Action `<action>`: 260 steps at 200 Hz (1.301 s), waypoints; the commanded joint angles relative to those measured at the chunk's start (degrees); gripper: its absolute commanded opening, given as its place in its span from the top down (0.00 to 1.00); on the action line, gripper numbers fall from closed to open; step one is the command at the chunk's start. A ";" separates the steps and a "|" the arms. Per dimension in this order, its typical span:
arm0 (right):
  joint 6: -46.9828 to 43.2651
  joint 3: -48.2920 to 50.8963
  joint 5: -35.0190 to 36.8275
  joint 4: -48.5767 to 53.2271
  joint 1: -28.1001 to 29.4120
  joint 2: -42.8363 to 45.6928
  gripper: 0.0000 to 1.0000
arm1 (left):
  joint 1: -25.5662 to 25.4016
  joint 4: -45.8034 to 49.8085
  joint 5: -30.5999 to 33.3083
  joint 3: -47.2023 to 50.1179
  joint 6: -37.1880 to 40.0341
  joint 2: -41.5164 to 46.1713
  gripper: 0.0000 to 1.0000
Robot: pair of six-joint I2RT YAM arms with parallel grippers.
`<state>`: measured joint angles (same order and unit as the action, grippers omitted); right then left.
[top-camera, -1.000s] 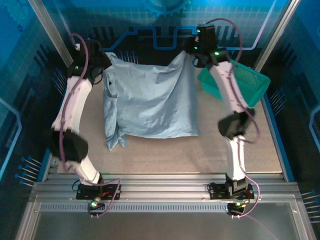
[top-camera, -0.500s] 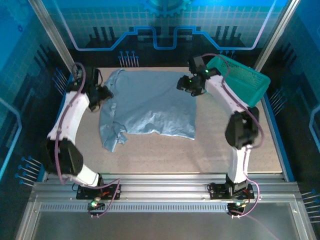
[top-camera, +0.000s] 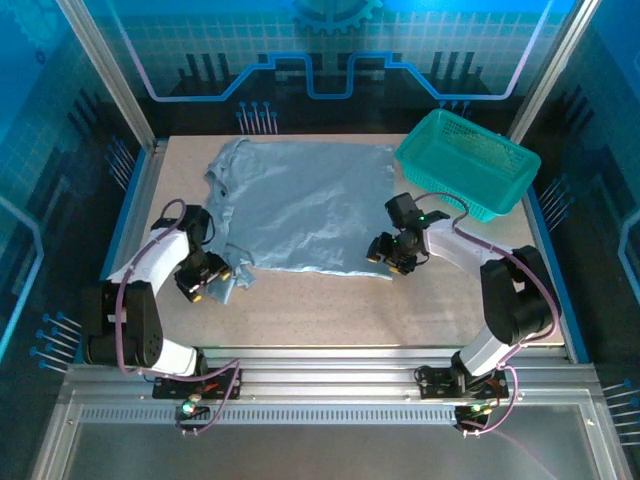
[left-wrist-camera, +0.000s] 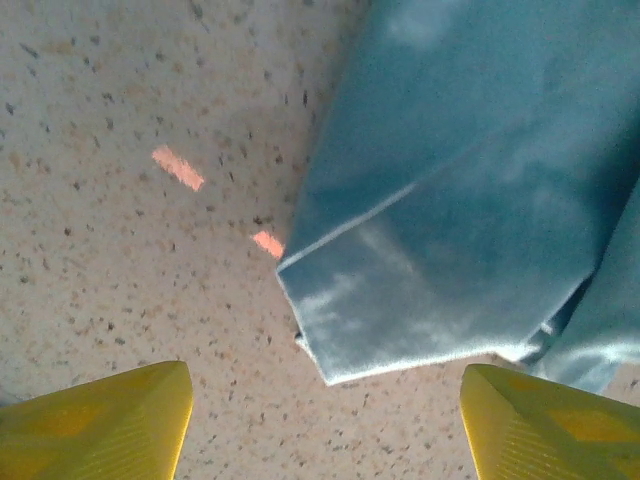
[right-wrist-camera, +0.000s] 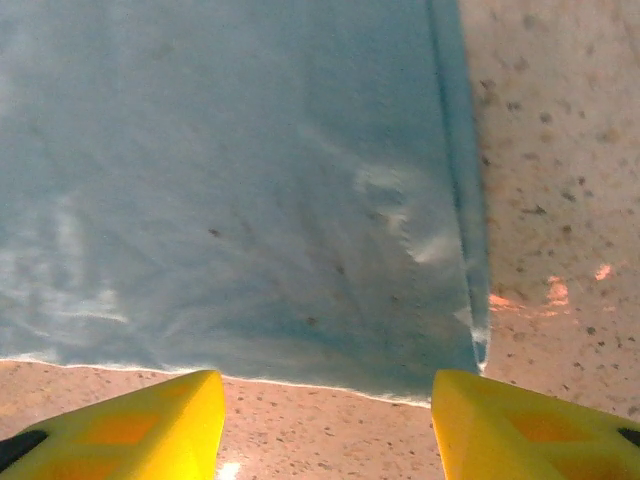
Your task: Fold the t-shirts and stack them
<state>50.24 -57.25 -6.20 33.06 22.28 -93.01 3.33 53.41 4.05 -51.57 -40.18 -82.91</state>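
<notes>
Left gripper (left-wrist-camera: 320,432): jaws spread wide with nothing between them; the yellow fingertips (left-wrist-camera: 100,420) sit low over the table, and a folded corner of the shirt lies just ahead of them, not touching.
Right gripper (right-wrist-camera: 325,415): jaws also wide apart and empty, low at the shirt's near hem, close to its right-hand corner.
T-shirt (top-camera: 300,205): pale grey-blue, spread mostly flat across the far half of the table, plain face up with light creases.
Shirt's left side: bunched and doubled over, running down to a small folded flap beside the left gripper; it looks like a sleeve, though the overhead view is too coarse to be sure.
Shirt's near hem: fairly straight, lying between the two grippers.
Teal mesh basket (top-camera: 440,180): far right of the table, set askew, just beside the shirt's far right corner.
Table (top-camera: 330,300): speckled beige, with small orange marks by the shirt's edge in both wrist views.
</notes>
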 commanded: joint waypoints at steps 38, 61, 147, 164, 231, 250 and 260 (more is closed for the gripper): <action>5.59 -1.12 1.89 6.81 -1.74 -2.95 0.46 | 2.26 -3.02 1.24 -0.74 1.60 -2.57 0.35; 6.80 0.28 1.93 8.67 -1.82 -0.28 0.46 | 2.24 -3.49 1.24 -0.05 1.52 -2.88 0.38; 18.60 1.69 -2.97 -1.49 -1.26 -6.49 0.66 | 2.29 -4.06 1.85 -0.28 2.67 -1.79 0.51; 19.81 -0.06 -2.28 -1.54 -1.42 -8.36 0.79 | 2.31 -3.81 1.99 -0.47 3.04 -1.30 0.55; 10.20 -6.56 9.39 10.38 -6.47 -4.70 1.00 | 3.52 -4.39 -0.32 -0.63 5.02 2.67 0.61; 7.22 -6.50 10.32 11.98 -8.90 -3.67 1.00 | 3.52 -5.97 -4.66 0.32 6.02 5.07 0.54; 5.72 -6.36 10.42 12.20 -10.07 -3.49 1.00 | 3.44 -7.45 -9.20 1.05 6.86 5.73 0.47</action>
<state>61.12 -63.11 0.75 40.80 15.03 -98.28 6.17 48.38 3.11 -51.79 -35.64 -80.20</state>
